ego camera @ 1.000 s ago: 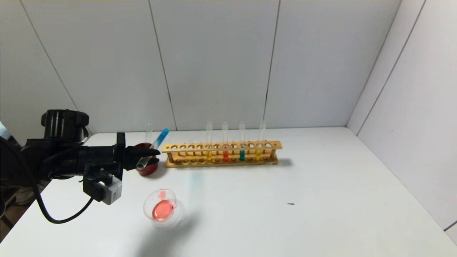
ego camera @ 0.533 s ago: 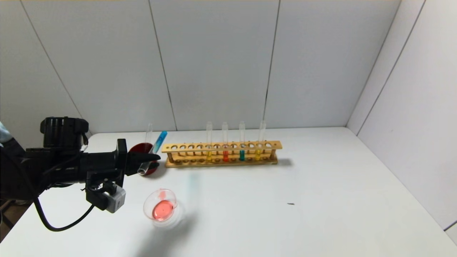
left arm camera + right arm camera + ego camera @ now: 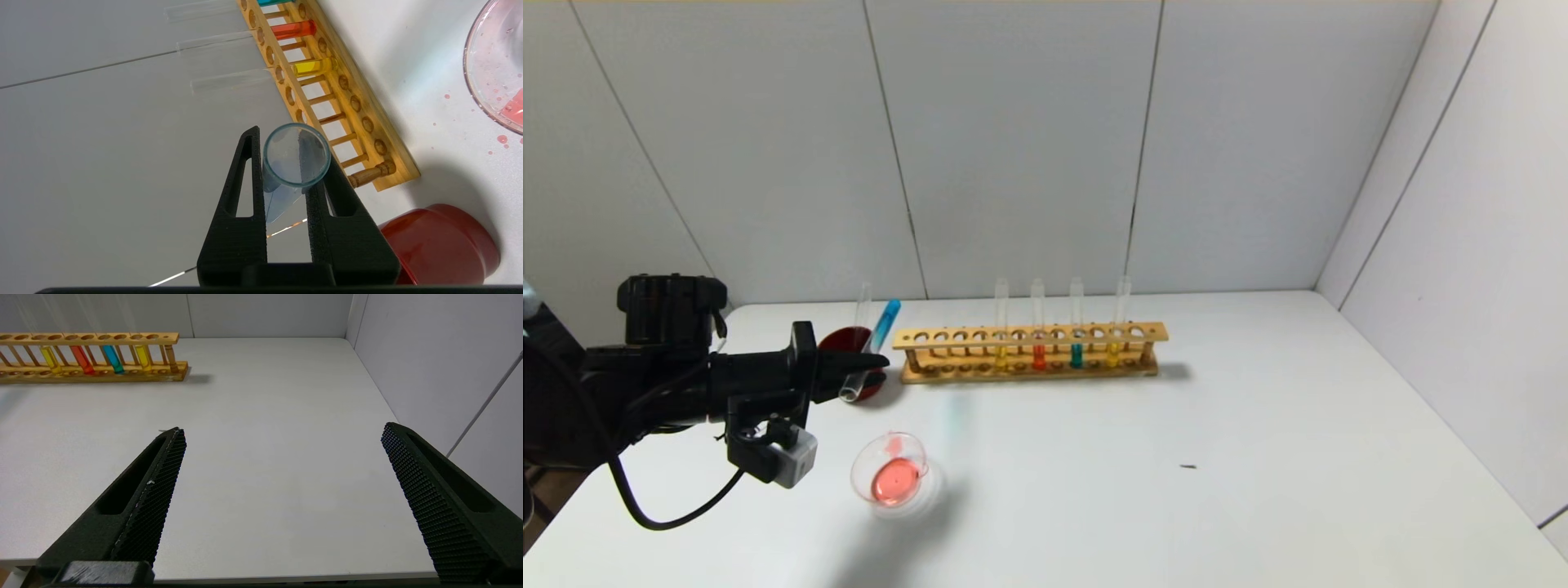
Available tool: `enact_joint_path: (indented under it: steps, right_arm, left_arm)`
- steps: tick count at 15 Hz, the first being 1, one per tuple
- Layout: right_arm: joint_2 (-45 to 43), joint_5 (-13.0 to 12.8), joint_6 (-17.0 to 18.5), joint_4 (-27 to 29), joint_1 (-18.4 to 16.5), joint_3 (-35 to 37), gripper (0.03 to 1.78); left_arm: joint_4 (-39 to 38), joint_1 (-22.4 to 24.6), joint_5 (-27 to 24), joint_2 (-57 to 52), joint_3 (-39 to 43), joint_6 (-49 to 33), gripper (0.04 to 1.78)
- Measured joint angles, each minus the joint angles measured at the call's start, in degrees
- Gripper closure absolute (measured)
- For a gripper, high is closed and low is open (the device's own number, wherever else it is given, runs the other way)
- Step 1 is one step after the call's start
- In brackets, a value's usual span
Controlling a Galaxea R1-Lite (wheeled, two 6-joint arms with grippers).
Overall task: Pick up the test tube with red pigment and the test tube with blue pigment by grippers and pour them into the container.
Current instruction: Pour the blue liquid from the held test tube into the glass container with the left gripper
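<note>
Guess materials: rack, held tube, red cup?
Rack: likely wood, pale with visible grain, turned dowels. Tube with blue pigment in the left gripper: clear, probably glass, see-through with a glossy rim. Red cup: opaque, smooth, soft sheen; plastic or glazed ceramic, unclear.

The white table [image 3: 1258,425] carries a wooden rack [image 3: 1029,353], red cup [image 3: 854,341] and glass container [image 3: 894,476].

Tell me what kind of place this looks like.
Probably a mock chemistry bench: a wooden test tube rack with coloured liquids, a clear glass dish, plain white table and wall panels.
</note>
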Motion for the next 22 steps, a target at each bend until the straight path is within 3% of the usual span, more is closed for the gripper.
enact_joint_path:
  steps: [22]
  right_arm:
    - [0.0, 0.0, 0.0, 0.0, 0.0, 0.0, 0.06]
  left_arm:
    - [-4.95, 0.0, 2.93, 1.74, 2.11, 4.97, 1.5]
